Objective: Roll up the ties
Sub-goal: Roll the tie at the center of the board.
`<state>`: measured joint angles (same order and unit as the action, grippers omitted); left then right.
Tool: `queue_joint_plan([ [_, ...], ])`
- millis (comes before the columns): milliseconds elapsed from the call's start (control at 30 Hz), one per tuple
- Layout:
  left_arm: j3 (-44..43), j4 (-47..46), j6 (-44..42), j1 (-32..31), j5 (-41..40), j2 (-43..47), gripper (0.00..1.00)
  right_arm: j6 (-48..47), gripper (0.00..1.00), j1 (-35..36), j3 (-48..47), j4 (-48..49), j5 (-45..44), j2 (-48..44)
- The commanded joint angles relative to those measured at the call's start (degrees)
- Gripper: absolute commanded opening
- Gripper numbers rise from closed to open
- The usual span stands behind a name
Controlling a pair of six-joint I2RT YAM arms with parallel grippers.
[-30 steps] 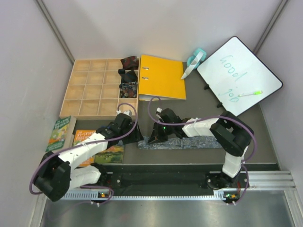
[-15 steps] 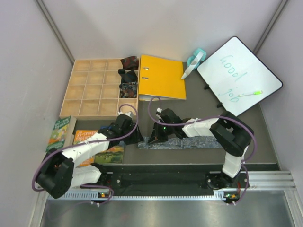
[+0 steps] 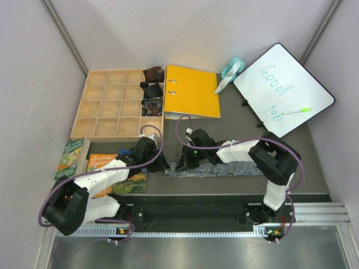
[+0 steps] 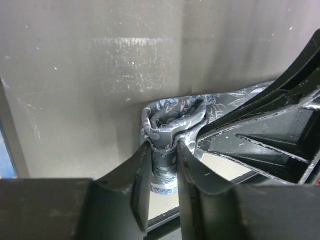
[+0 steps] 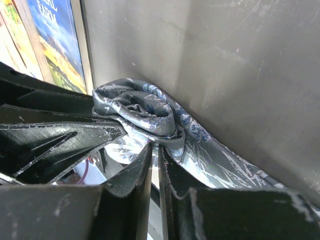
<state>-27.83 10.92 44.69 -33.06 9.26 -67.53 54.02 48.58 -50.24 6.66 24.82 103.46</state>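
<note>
Three small rolled ties [image 3: 151, 88] already sit in the right-hand column of the wooden tray [image 3: 104, 109] at the far left of the desk [image 3: 235, 120], so I'd say most of the job is done. The silvery tie [image 3: 235, 169] is only just begun. It lies stretched along the desk's near edge with a small, loose coil [image 4: 172, 120] wound at its left end. Nearly all its length is unrolled, running off to the right. The left gripper [image 4: 165, 165] has that coil between its fingers, which are drawn in narrow and press on the coil's two sides low down. The top of the coil stands clear above the fingertips. The right gripper [image 5: 155, 165] is just beside it, on the flat side of the coil. Its fingers are nearly together, and they look to be pinching the fabric where the coil meets the flat length. Winding the rest and placing the tie in the tray are left to do.
</note>
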Motion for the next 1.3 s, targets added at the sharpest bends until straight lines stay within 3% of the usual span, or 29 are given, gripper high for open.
queue_joint_plan([
  [0, -0.81, -1.25, -0.13, -0.08, 2.08, 1.7, 0.23, -1.37, 0.11, -0.85, 0.84, 0.55, -1.62, 0.34],
  [300, -8.36, 11.92, -2.49, -0.25, -3.71, 2.49, 0.18, -0.41, 0.11, -0.85, 0.49, 1.43, -0.12, -0.98],
  [667, -18.3, 27.66, -6.98, -3.76, -15.4, -5.23, 0.18, -1.37, 0.16, -1.47, 0.4, -2.25, -0.3, -5.72],
  [1133, -32.19, 41.72, -7.6, -13.08, -31.39, -15.61, 0.16, -6.91, 0.18, -10.07, 8.39, -8.76, -2.58, -17.24],
  [1267, -36.14, 45.59, -6.81, -16.42, -35.88, -20.17, 0.16, -6.21, 0.15, -15.16, 12.78, -8.33, -4.94, -21.62],
])
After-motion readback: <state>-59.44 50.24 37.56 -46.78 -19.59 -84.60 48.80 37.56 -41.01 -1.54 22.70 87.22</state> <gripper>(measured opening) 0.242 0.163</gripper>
